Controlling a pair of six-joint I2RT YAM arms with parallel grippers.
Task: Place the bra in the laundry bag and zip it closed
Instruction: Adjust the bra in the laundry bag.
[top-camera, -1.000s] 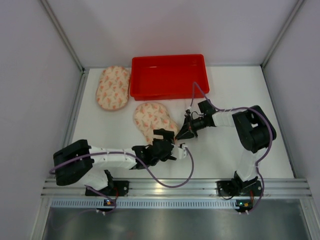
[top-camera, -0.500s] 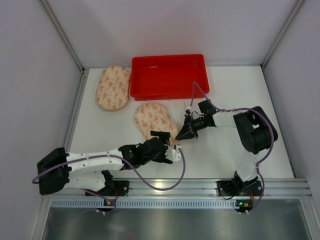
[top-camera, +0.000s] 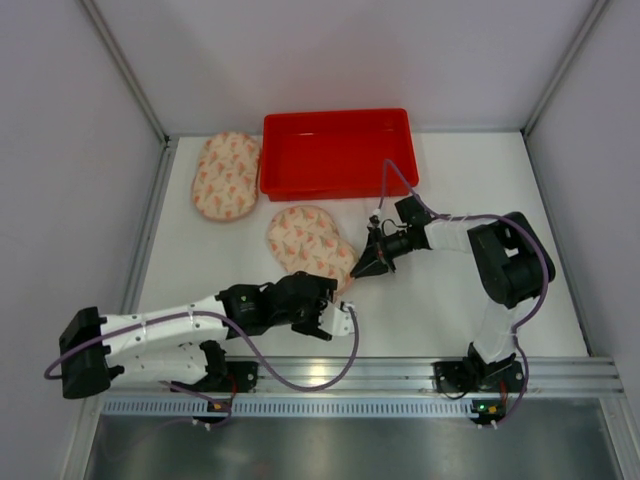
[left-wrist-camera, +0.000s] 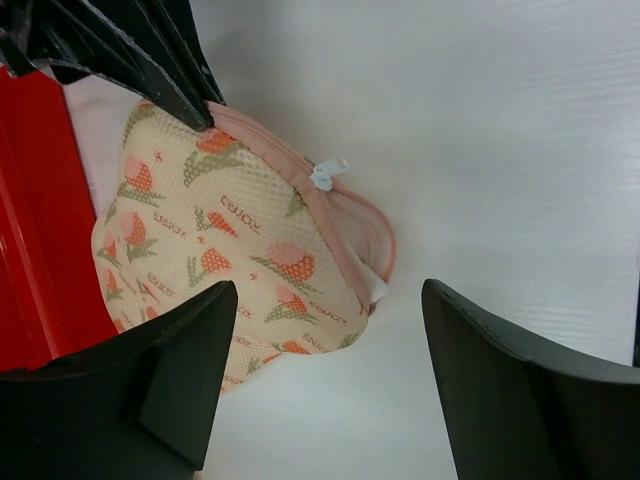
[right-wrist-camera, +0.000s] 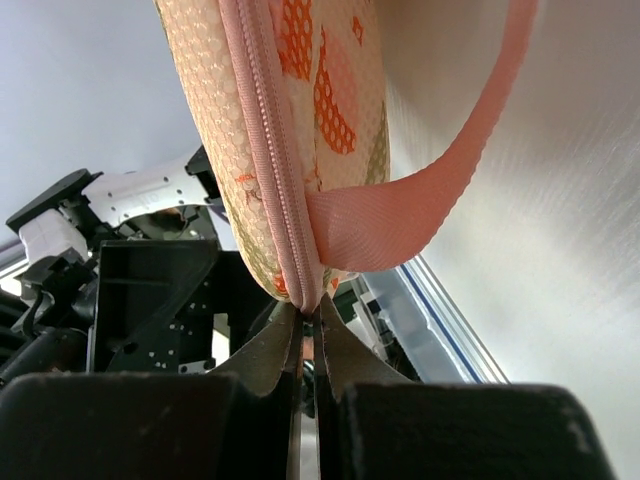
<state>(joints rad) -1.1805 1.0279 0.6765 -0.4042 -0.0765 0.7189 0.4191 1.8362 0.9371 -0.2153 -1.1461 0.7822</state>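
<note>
Dropping back toward the lower centre of the top view, the L gripper (top-camera: 323, 314) has slid off the laundry bag (top-camera: 305, 243), fingers spread, w/ the zip pull (left-wrist-camera: 328, 175) in view between them on its wrist cam. R gripper (top-camera: 368, 264) hasn't budged, pressed together on the bag's seam edge mid-frame. Bra not visible, prob. inside already, so L looks to be lining up on the pull.

Red plastic bin (top-camera: 335, 150) (shallow, rectangular) at the white table's (top-camera: 420, 320) far edge
</note>
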